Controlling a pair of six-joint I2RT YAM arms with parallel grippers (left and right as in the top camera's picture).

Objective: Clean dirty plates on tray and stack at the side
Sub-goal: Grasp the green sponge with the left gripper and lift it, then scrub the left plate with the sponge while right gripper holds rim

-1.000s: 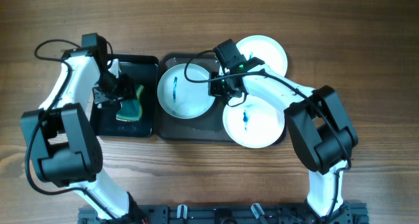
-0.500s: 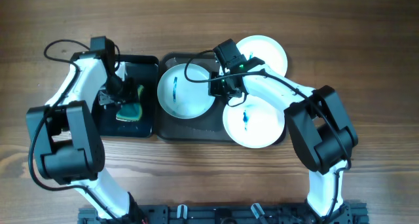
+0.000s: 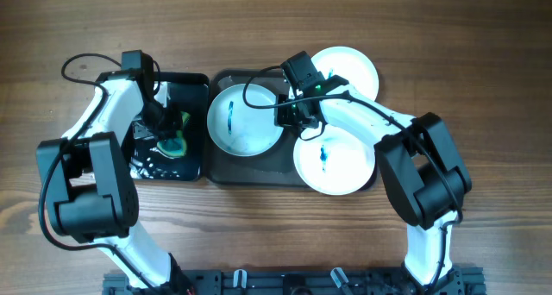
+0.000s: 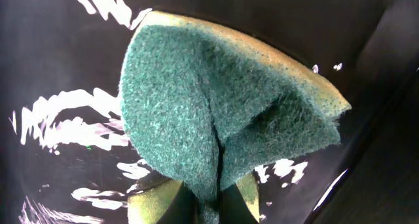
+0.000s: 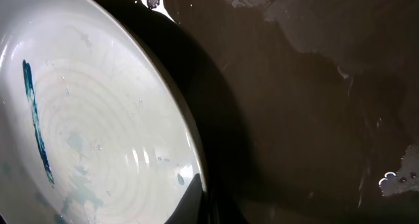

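A white plate point(image 3: 244, 120) with a blue streak lies in the dark grey tray point(image 3: 250, 168). My right gripper point(image 3: 287, 116) is shut on its right rim; the right wrist view shows the plate point(image 5: 85, 119) and my gripper point(image 5: 206, 199) pinching its edge over the wet tray point(image 5: 301, 119). A second streaked plate point(image 3: 335, 160) lies over the tray's right end. A third plate point(image 3: 349, 71), with its blue streak partly showing, rests on the table behind. My left gripper point(image 3: 166, 125) is shut on a green-and-yellow sponge point(image 3: 175, 141), folded between the jaws point(image 4: 209, 192).
The sponge point(image 4: 216, 112) hangs over a smaller glossy black tray point(image 3: 185, 86) holding water, just left of the grey tray. Bare wooden table point(image 3: 483, 53) surrounds both trays. Both arms' bases stand at the near edge.
My left gripper has shut on the sponge, folding it, and shifted a little toward the black tray's middle. The right arm and all three plates have not moved.
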